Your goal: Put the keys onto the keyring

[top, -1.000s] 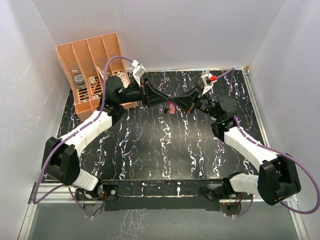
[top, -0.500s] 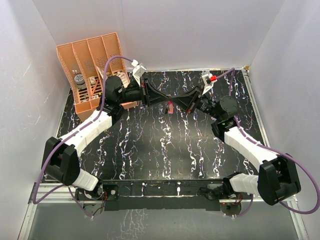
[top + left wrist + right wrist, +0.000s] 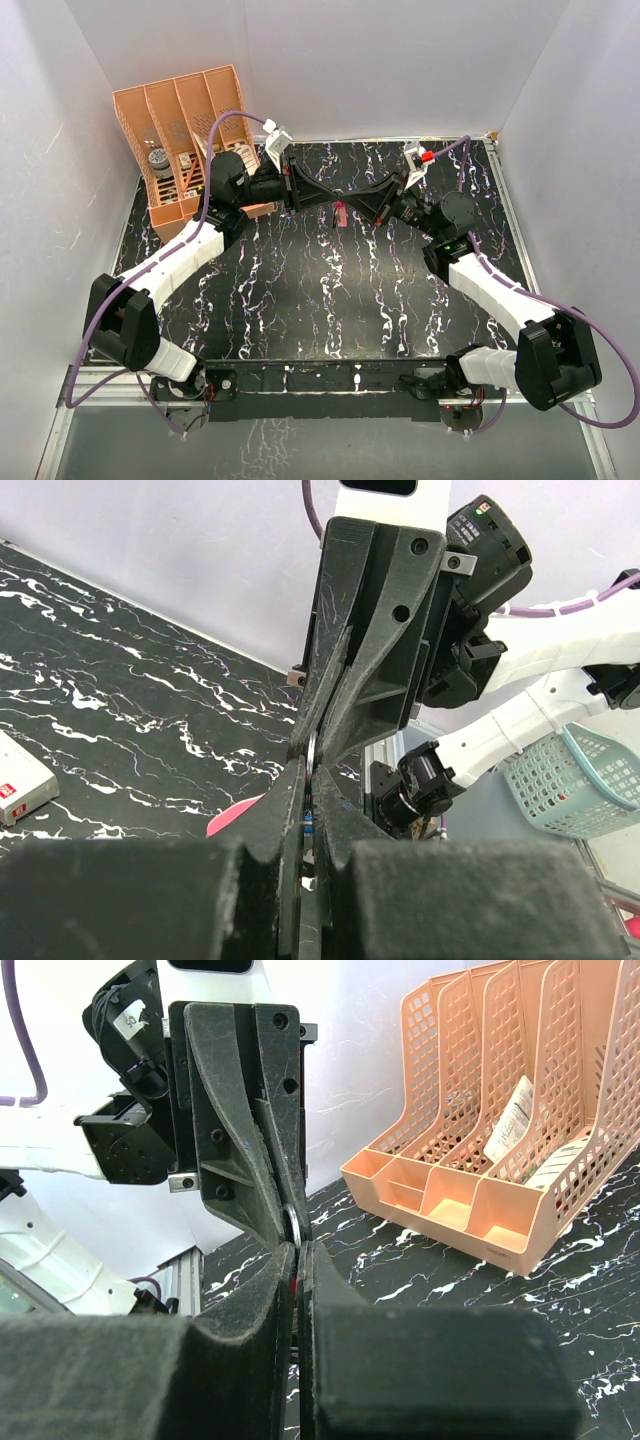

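- Two robot arms meet fingertip to fingertip above a black, white-veined bench (image 3: 330, 300). The meeting point is just to the right of a peach file rack (image 3: 185, 130), which stands at the bench's far left corner.
- The left hand (image 3: 308, 785) is pinched narrow. A sliver of blue between its pads looks like the blue key (image 3: 308, 826), though most of it is hidden.
- The right hand (image 3: 297, 1260) is also pinched narrow. A streak of red shows between its pads, probably the strap of the keyring (image 3: 312, 752).
- The keyring's thin silver loop sits exactly where the tips of the two hands touch. Its pink fob (image 3: 341, 215) hangs below them, clear of the bench and to the right of the rack.
- The dark-headed key hangs beside the pink fob.
- Likely handling: the ring and keys are light, stiff, smooth metal, apt to slip or twist in a pinch. The strap is soft and will flop.
- The key is best held by its flat head, leaving the hole free. The ring is best held close beside its split, not by the strap.
- The bench looks hard, flat and glossy, so a dropped key would probably skid.
- A small white box (image 3: 20, 785) lies on the bench. How near the rack it sits cannot be told.
- Plain white walls (image 3: 400, 70) enclose the bench on three sides, and the rack stands against the left one.
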Robot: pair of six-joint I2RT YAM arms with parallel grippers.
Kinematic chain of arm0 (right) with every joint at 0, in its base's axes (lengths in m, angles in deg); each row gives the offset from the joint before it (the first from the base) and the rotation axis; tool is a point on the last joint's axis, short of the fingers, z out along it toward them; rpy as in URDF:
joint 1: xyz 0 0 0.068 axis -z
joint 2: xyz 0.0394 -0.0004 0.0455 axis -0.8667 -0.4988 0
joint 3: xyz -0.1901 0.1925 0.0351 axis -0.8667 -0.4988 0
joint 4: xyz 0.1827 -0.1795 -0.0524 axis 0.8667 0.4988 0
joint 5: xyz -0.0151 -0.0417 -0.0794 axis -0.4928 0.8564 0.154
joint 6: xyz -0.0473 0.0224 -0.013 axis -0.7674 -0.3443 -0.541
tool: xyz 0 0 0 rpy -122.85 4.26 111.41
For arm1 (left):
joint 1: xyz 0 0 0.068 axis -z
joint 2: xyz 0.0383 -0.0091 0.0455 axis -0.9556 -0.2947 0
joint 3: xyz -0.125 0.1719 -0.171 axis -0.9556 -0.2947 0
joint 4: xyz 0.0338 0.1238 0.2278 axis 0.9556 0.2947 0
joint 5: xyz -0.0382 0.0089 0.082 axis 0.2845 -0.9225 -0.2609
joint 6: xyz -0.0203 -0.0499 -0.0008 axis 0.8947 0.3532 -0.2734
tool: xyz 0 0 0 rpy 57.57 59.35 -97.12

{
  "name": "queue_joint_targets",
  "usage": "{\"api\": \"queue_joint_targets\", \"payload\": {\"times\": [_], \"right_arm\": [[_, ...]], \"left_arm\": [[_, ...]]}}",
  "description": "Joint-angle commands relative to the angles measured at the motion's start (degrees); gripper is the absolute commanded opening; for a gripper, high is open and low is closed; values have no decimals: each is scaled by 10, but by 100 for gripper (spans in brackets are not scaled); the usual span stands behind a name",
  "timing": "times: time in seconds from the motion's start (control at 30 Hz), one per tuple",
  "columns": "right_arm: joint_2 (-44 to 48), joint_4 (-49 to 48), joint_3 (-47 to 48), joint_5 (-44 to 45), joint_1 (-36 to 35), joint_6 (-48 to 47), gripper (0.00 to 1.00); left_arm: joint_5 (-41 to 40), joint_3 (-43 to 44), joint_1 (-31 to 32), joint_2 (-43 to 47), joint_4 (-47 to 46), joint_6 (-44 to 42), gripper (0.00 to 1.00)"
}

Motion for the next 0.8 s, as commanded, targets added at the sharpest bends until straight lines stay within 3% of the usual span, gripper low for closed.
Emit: {"api": "queue_joint_targets", "payload": {"times": [0.0, 0.03, 0.1, 0.27, 0.37, 0.57, 0.77], "right_arm": [[7, -34, 20, 1, 1, -6, 0], [8, -31, 20, 4, 1, -7, 7], [14, -10, 23, 15, 1, -24, 35], [51, 81, 36, 63, 1, -94, 81], [76, 131, 39, 90, 1, -130, 95], [106, 208, 32, 114, 0, -174, 98], [93, 209, 24, 137, -22, -181, 98]], "left_arm": [[-1, 28, 2, 5, -19, -1, 0], [-4, 29, 2, 6, -15, -2, 0], [-14, 34, 2, 8, 10, -9, 0], [-49, 62, 3, 21, 133, -71, 0], [-72, 97, 4, 23, 240, -111, 0], [-101, 169, 6, 4, 376, -162, 0], [-153, 219, 33, -25, 443, -179, 0]]}}
